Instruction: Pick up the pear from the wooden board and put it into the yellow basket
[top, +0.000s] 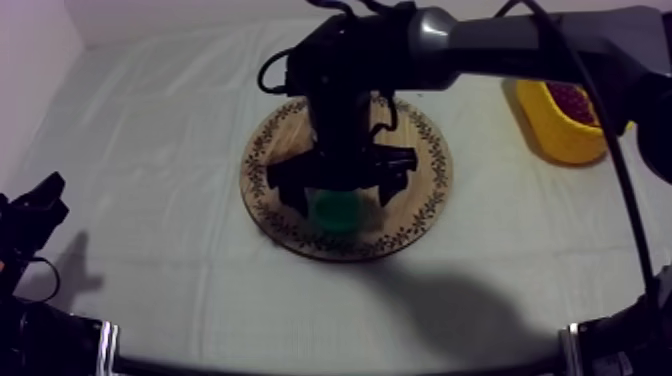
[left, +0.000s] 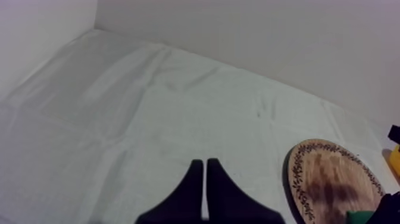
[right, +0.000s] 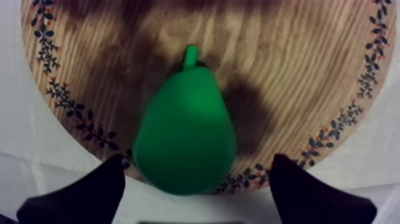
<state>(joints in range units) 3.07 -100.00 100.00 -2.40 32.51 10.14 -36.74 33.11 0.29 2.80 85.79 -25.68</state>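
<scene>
Two arms are at the table (top: 150, 150). Over the board (top: 425, 150), in the middle of the table, hangs the right claw (top: 340, 188). Its two fingers (right: 89, 190) are wide apart, so it is open and holds nothing. The green pear (right: 184, 137) lies on the board between the fingers, near the rim, with its stalk toward the board's middle. The fingers do not touch the pear. The yellow basket (top: 560, 140) sits at the right side of the table, well apart from the board. Something dark red (top: 572, 100) lies in it, and I cannot tell what it is. Low at the left side rests the left claw (top: 40, 205), well apart from the board. Its fingers lie tight together with nothing between them, so it is closed and empty.
</scene>
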